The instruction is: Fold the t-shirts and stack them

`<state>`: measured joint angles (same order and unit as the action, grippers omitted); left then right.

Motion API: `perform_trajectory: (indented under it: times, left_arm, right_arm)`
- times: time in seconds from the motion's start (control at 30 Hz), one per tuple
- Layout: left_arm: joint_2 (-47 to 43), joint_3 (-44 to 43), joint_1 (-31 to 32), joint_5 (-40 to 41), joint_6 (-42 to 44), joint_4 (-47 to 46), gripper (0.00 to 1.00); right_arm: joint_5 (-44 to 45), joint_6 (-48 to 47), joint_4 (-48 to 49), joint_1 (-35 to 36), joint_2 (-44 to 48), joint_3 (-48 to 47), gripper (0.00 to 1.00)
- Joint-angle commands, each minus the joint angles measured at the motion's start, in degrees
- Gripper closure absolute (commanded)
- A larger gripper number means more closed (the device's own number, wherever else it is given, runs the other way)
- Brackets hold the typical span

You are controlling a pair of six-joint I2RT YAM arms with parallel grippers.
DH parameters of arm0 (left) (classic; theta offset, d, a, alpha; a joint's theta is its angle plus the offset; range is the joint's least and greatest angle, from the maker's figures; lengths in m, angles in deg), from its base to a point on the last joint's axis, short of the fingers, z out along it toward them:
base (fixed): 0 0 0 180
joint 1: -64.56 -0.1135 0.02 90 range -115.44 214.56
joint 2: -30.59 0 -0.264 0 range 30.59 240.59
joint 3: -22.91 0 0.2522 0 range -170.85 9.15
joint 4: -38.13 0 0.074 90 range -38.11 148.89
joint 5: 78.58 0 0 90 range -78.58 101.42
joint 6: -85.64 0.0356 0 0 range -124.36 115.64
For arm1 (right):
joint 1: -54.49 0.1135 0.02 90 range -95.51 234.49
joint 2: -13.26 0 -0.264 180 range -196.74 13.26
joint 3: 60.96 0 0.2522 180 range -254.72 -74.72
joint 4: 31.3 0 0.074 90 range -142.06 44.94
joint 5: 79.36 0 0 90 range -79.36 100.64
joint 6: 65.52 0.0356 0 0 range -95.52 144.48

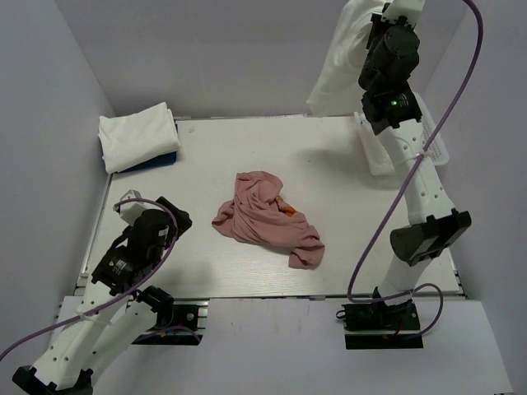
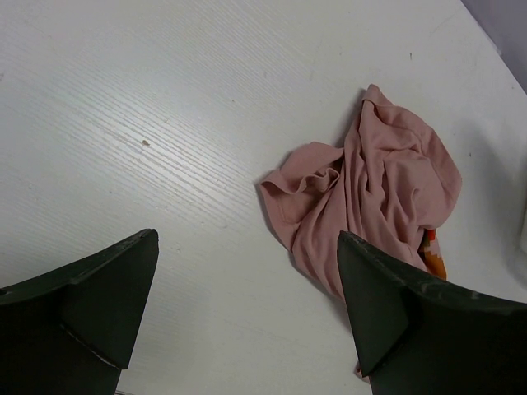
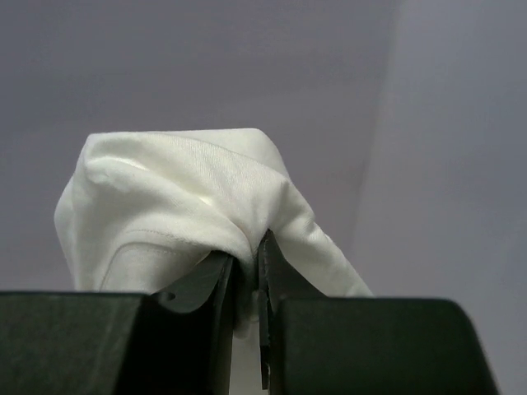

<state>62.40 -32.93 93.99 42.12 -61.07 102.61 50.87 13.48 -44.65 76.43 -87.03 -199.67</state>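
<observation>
**Two shirts stacked, two left to fold**

The pink t-shirt lies crumpled in a heap in the middle of the bench, unfolded, with a scrap of orange print showing at its right edge. Everything else is placed from it.

Beyond it and off to the left, well apart, sits the finished part of the job: a folded white t-shirt resting on a folded blue t-shirt, whose edge peeks out beneath.

Beyond the pink shirt to the right and high above the bench, the right jaws are clamped on a bunched fold of another white t-shirt, which hangs in the air, not yet laid out. Below it stands a white basket. What it contains is hidden by the arm.

On the near-left side of the pink shirt the left jaws hover spread wide and empty, close to its hem but not touching it.

By this reckoning the task is about half done. The lifted white shirt needs spreading, folding and stacking, and the pink one needs the same.
</observation>
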Motion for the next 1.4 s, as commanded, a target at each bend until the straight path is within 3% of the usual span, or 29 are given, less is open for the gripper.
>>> perform_trajectory:
  times: [0.0, 0.23, 0.33, 0.5, 0.67, 0.77, 0.87, 0.97, 1.0, 1.03, 1.17, 1.2, 1.37]
  left_arm:
    - [1.2, -0.8, 0.1, 1.2, -1.5, 1.0, 0.01]
    - [4.0, -1.3, 0.1, 2.3, -2.0, 1.6, 0.01]
    - [5.3, -1.3, 0.1, 2.3, -2.0, 1.6, 0.01]
    - [6.4, -1.9, 0.1, 3.5, -2.5, 2.7, 0.01]
    - [6.9, -1.9, 0.1, 3.5, -2.5, 2.7, 0.01]
    - [6.9, -1.9, 0.1, 3.5, -2.5, 2.7, 0.01]
    - [7.5, -2.6, 0.1, 3.5, -2.5, 3.2, 0.01]
    - [7.5, -2.6, 0.1, 3.5, -2.5, 3.2, 0.01]
    - [7.5, -2.6, 0.1, 3.5, -2.5, 2.5, 0.01]
    - [7.5, -2.6, 0.1, 3.5, -2.5, 2.5, 0.01]
    - [10.9, -2.6, -0.5, 2.1, -0.7, 0.4, 0.01]
    - [13.1, -2.6, -0.5, 1.5, 0.8, -1.1, 0.01]
    - [22.2, -2.0, -0.5, -4.8, 8.7, -9.5, 0.01]
  right_arm:
    - [11.9, -9.4, 11.8, -4.8, -1.1, 0.6, 1.0]
    - [11.4, -10.9, 11.0, -14.1, -6.7, -0.9, 1.0]
    - [10.6, -7.1, 7.2, -17.4, -8.4, 1.7, 1.0]
    - [-4.1, 6.8, -5.7, -21.2, -8.4, 12.7, 1.0]
    - [-18.1, 18.5, -6.0, -24.5, -10.7, 31.3, 1.0]
    - [-26.0, 22.3, -8.0, -25.1, -15.3, 33.2, 1.0]
    - [-26.3, 27.7, -15.1, -25.5, -20.8, 30.0, 1.0]
    - [-27.5, 26.7, -19.5, -25.2, -21.2, 26.5, 0.8]
    - [-26.4, 26.7, -19.8, -25.2, -18.3, 26.7, 0.61]
    - [-23.2, 26.9, -19.7, -25.1, -17.0, 27.2, 0.49]
    - [-21.0, 27.9, -20.4, -24.9, -7.6, 29.1, 0.15]
    - [-21.6, 27.0, -19.9, -24.3, -2.7, 29.5, 0.1]
    - [-31.8, 15.9, -25.8, -17.4, 3.5, 30.9, 0.1]
